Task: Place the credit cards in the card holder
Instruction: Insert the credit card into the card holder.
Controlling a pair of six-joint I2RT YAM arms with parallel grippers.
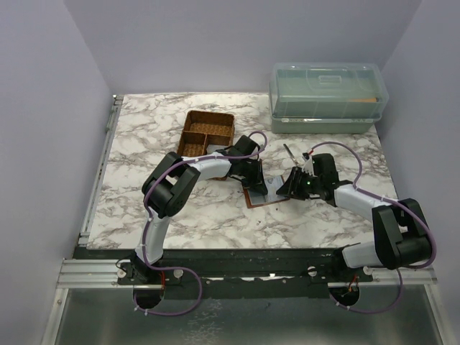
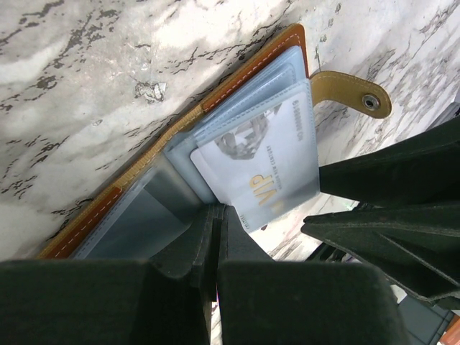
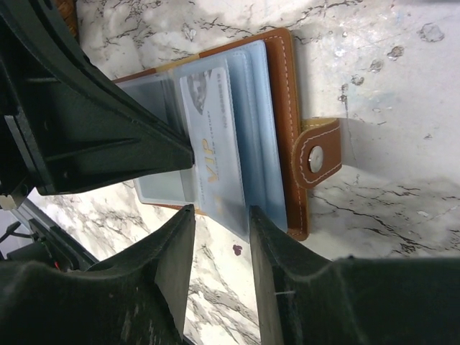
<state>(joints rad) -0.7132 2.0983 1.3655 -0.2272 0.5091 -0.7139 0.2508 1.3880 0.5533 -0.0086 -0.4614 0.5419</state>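
Observation:
The brown card holder point(image 1: 260, 194) lies open on the marble, its clear pockets facing up point(image 2: 244, 75) point(image 3: 280, 86). A pale blue-grey credit card point(image 2: 259, 172) point(image 3: 212, 136) with gold VIP lettering sits partly in a pocket, one end sticking out over the holder's edge. My left gripper point(image 2: 215, 212) point(image 1: 253, 175) is shut, its tips resting on the clear pocket beside the card. My right gripper point(image 3: 221, 215) point(image 1: 290, 187) is open, its fingers flanking the card's protruding end. I cannot tell if they touch it.
A brown divided basket tray point(image 1: 207, 133) stands behind the left arm. A clear lidded plastic box point(image 1: 327, 97) sits at the back right. A thin dark tool point(image 1: 290, 154) lies just behind the right gripper. The holder's snap strap point(image 3: 316, 154) sticks out sideways.

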